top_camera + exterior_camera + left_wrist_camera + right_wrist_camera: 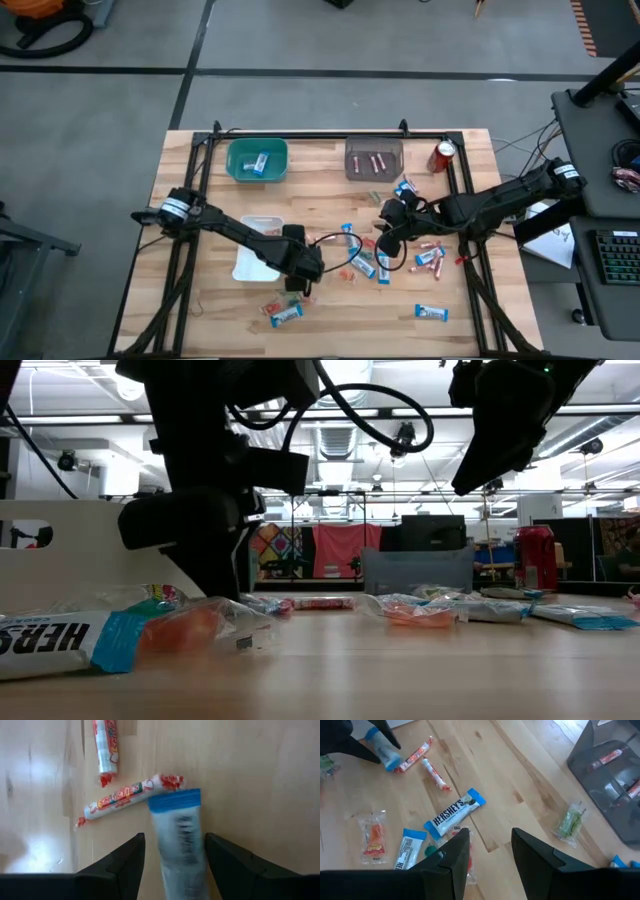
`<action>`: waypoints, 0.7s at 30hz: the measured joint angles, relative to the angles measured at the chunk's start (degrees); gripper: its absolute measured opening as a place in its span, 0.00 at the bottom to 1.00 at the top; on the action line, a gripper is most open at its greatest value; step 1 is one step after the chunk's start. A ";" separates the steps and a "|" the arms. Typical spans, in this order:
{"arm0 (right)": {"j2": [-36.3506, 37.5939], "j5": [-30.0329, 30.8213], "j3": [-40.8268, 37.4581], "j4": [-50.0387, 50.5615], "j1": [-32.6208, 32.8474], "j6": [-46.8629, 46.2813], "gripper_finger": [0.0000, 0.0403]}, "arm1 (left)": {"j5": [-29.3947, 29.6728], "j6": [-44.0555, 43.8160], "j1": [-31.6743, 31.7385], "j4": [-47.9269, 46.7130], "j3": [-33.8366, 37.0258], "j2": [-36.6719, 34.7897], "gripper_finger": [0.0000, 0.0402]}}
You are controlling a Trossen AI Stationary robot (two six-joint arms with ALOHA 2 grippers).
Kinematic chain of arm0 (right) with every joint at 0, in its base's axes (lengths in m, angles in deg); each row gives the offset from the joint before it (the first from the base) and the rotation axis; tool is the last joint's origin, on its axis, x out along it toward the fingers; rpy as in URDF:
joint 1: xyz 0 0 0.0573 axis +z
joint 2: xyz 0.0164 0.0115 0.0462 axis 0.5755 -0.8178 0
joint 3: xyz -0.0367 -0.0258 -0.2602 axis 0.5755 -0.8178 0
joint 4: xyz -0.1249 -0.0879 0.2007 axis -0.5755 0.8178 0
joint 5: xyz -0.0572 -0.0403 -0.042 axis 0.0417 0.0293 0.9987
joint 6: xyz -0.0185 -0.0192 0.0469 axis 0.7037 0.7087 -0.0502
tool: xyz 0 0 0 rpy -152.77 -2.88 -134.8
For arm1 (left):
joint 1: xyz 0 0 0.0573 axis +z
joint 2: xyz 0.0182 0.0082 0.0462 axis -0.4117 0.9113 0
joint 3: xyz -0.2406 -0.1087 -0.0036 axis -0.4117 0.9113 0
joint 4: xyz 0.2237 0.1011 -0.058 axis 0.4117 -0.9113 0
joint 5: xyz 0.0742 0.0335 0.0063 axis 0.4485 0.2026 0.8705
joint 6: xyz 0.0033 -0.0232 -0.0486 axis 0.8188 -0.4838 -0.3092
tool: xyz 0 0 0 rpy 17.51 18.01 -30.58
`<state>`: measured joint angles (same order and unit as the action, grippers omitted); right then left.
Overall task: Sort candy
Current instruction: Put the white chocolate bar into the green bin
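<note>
Our left gripper (172, 865) stands apart, straddling a blue bar (179, 840) at lower centre. The bar looks light, soft and slippery, so we'd pinch its middle. Our right gripper (490, 865) hangs apart, holding nothing.

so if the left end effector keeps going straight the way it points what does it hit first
Most likely the blue-and-white mini bar, which lies between the open fingers of the left end effector. Past it lies a slim red-and-white candy stick, then bare table.

Even overhead light, table (200, 215) bright with soft shadows. Low view backlit, arms silhouetted, nearest candy (120, 630) defocused. Left wrist: glare patch, bar (177, 840) motion-blurred.
</note>
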<state>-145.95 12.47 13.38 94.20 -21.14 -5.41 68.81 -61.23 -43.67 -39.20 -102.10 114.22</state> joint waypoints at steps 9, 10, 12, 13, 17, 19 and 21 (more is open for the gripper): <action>-0.02 0.02 0.00 0.00 0.00 0.16 0.35 | -0.30 0.84 0.10 0.29 0.09 0.02 0.47; -0.02 0.02 0.00 0.01 0.00 0.16 0.35 | -0.32 0.84 0.13 0.36 0.09 0.13 0.47; -0.02 0.02 0.00 0.02 0.00 0.16 0.35 | -0.33 0.94 0.19 0.49 0.09 0.14 0.44; -0.02 0.02 0.00 0.01 0.00 0.16 0.35 | -0.44 0.95 0.21 0.56 0.09 0.22 0.42; -0.02 0.04 0.00 0.02 0.00 0.16 0.35 | -0.85 1.11 0.28 0.96 0.09 0.37 0.31; -0.02 0.03 0.00 0.02 0.00 0.16 0.35 | -0.89 1.51 0.28 1.11 0.09 0.37 0.25; -0.04 0.02 -0.02 0.02 0.00 0.16 0.35 | -0.64 1.77 0.28 1.19 0.09 0.37 0.20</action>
<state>-145.99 12.49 13.36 94.22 -21.14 -5.25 68.17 -59.45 -43.38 -38.01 -102.01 114.59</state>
